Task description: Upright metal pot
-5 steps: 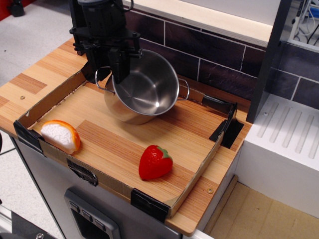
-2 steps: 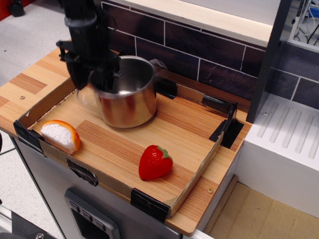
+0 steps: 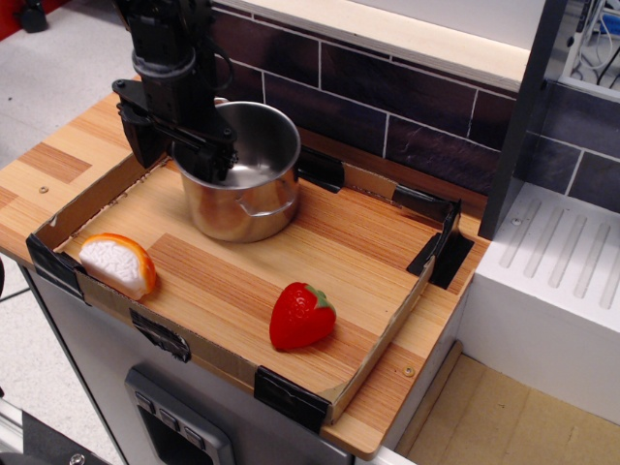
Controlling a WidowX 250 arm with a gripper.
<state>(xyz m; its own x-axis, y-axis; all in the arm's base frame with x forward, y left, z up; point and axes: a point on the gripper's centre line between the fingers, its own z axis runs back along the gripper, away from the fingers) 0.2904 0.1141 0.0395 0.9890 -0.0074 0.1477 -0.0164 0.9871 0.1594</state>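
Jaws are clamped on the near-left rim of the metal pot (image 3: 242, 184) by my gripper (image 3: 199, 155). One pot, one strawberry (image 3: 300, 316), one orange-and-white toy (image 3: 118, 263) in the tray (image 3: 378, 339). A second ago the pot was tipped; now it's upright back-left.

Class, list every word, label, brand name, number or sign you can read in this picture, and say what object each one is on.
None can be read.
The metal pot, the toy strawberry and the wooden tray carry no print.
The claw shows no legible marking.
The grey panel below the counter has small buttons, too small to read.
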